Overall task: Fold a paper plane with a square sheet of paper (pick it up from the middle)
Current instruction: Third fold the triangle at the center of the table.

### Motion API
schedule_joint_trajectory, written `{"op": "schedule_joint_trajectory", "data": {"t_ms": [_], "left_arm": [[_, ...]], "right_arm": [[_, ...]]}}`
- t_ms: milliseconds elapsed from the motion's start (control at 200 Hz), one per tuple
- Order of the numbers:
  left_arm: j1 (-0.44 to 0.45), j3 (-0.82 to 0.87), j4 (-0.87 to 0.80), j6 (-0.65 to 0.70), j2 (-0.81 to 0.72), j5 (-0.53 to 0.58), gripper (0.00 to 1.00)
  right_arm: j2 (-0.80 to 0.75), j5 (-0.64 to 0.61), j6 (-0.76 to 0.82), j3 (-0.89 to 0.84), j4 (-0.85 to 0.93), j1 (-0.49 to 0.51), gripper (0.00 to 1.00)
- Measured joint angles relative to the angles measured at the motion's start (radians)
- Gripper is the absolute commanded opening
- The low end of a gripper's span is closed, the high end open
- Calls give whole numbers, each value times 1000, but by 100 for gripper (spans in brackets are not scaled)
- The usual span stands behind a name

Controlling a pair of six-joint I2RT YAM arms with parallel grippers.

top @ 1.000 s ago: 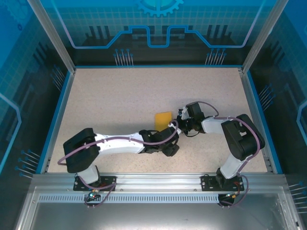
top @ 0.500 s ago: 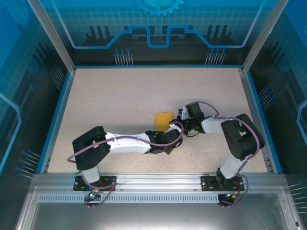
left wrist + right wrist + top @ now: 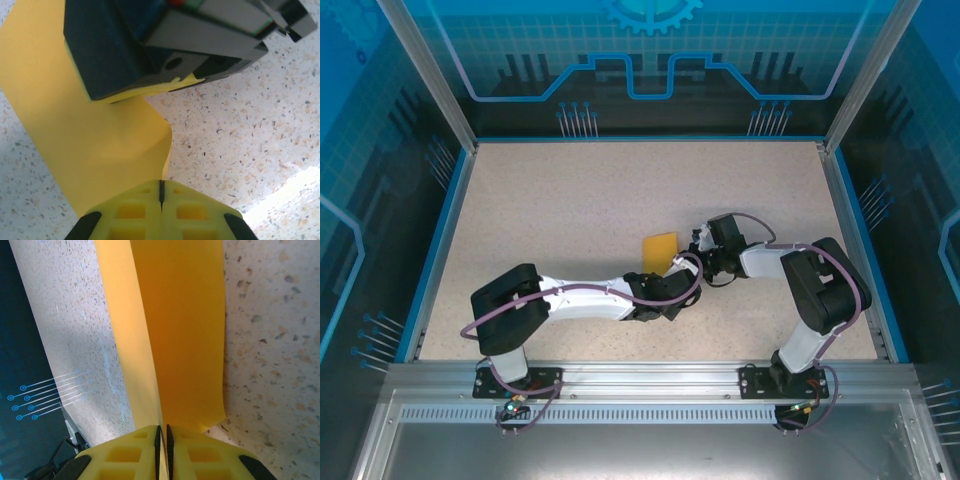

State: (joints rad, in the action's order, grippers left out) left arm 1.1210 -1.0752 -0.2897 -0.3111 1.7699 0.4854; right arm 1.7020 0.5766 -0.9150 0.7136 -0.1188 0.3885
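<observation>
1. I see a speckled beige tabletop (image 3: 570, 200), flat and matte.
2. A thin blue rim (image 3: 440, 240) borders its left, far and right sides.
3. Translucent blue wall panels printed with circuit lines (image 3: 650, 60) rise beyond those sides, framed by silver metal posts (image 3: 425, 70).
4. A silver aluminium rail (image 3: 640, 375) runs along the tabletop's near edge.
5. My left wrist feed shows a bright glare patch (image 3: 285, 190) on the tabletop.

paper (image 3: 659, 248) on table (image 3: 570, 200), near its centre

The table (image 3: 570, 190) is speckled beige, blue-rimmed. An orange-yellow sheet of paper (image 3: 660, 249) lies near its middle.
</observation>
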Motion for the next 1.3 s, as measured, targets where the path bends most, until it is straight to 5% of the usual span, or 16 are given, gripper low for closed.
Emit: {"op": "schedule_joint_trajectory", "data": {"t_ms": [185, 350, 620, 1000, 1300], "left_arm": [[-43, 70, 41, -4, -65, -49, 0], [-168, 187, 106, -27, -188, -213, 0], [-324, 220, 158, -34, -227, -517, 0], [-397, 220, 167, -38, -190, -694, 0], [-483, 220, 176, -56, -174, -776, 0]], "right_arm": [[-12, -1, 17, 0, 26, -12, 26], [-78, -50, 70, 29, 139, -49, 30], [-107, -84, 143, 131, 235, -59, 20], [132, -157, 245, 426, 389, 45, 13], [236, -230, 300, 452, 477, 70, 13]]}}
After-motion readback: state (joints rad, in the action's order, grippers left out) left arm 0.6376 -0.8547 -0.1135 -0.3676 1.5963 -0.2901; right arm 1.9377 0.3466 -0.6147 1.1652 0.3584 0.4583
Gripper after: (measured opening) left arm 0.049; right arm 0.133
